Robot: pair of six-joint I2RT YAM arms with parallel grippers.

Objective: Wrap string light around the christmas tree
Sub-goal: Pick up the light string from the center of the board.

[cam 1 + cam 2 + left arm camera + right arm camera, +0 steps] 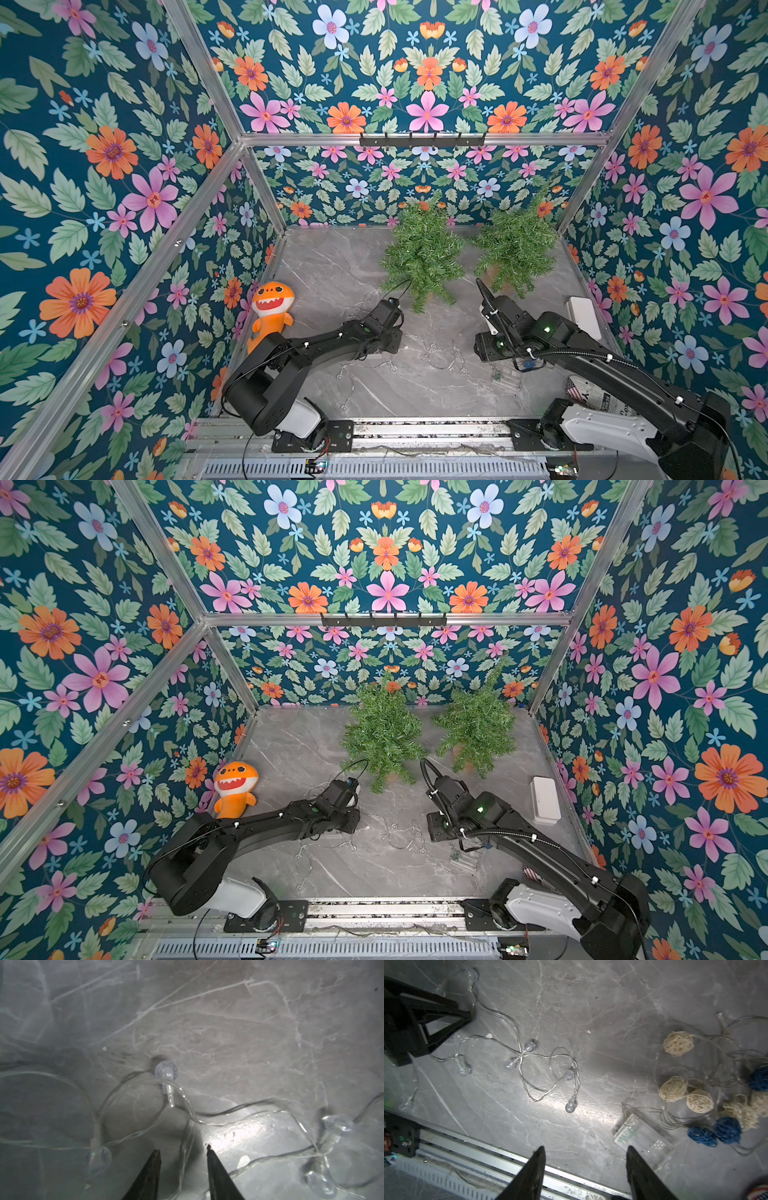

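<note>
Left jaws apart, string light [166, 1072] strand between them — right jaws apart, empty.

We get bright, even top views with bent edges; wrist shots look dim and soft, with glare on the counter [591, 1109].

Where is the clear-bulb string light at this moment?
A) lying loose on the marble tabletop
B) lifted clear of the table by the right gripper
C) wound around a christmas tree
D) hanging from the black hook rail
A: in the right wrist view the clear-bulb string light lies in loose loops on the marble tabletop, and the right gripper stands open with nothing between its jaws.
</note>
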